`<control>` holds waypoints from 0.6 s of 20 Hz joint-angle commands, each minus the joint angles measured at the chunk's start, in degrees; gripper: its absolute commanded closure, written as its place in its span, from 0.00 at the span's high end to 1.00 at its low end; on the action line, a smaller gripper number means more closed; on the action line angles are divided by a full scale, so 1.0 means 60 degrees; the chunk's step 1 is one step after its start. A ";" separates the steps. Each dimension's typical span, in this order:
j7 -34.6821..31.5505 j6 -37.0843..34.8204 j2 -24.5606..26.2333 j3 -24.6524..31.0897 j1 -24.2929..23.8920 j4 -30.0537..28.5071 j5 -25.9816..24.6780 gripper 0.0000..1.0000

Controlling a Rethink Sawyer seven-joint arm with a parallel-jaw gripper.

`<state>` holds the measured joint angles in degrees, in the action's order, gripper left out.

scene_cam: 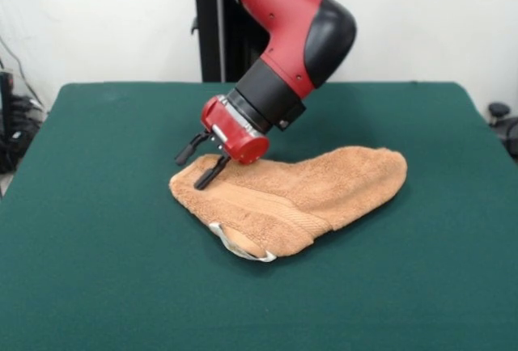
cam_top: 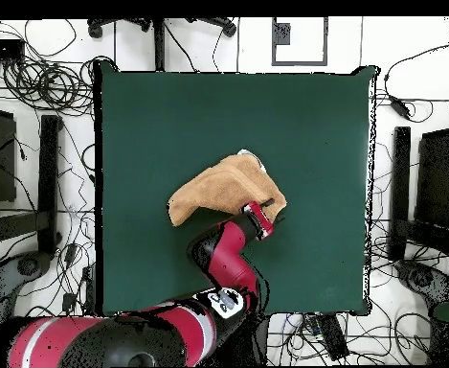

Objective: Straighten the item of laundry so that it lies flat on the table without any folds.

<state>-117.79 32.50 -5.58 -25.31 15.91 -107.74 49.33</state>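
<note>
The orange-tan towel [scene_cam: 316,189] lies crumpled near the middle of the dark green table [scene_cam: 97,286], folded over itself. A woven band and a white tag [scene_cam: 243,251] are at its front corner. My gripper [scene_cam: 191,171] is tilted down at the towel's left end in the front view. It is open. One finger rests on the towel's edge and the other hangs just outside it over the cloth. In the overhead view the towel [cam_top: 218,189] lies mid-table [cam_top: 151,105], and the gripper [cam_top: 264,219] is at its lower right corner.
The black pedestal [scene_cam: 217,35] stands behind the table's far edge. In the overhead view, cables [cam_top: 46,86] and dark equipment [cam_top: 438,172] lie on the floor around the table. Green cloth spreads wide on all sides of the towel.
</note>
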 commanded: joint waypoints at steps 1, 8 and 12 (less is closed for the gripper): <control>-0.2269 0.0003 -0.0156 0.1433 0.0456 0.0678 0.0553 1.00; -0.2738 -0.0136 -0.0552 0.1806 -0.0258 0.0600 -0.0850 0.00; -0.2623 -0.0176 -0.0649 0.1853 -0.0340 0.0553 -0.0954 0.00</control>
<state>-117.83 32.48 -8.70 -24.23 14.29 -107.75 46.01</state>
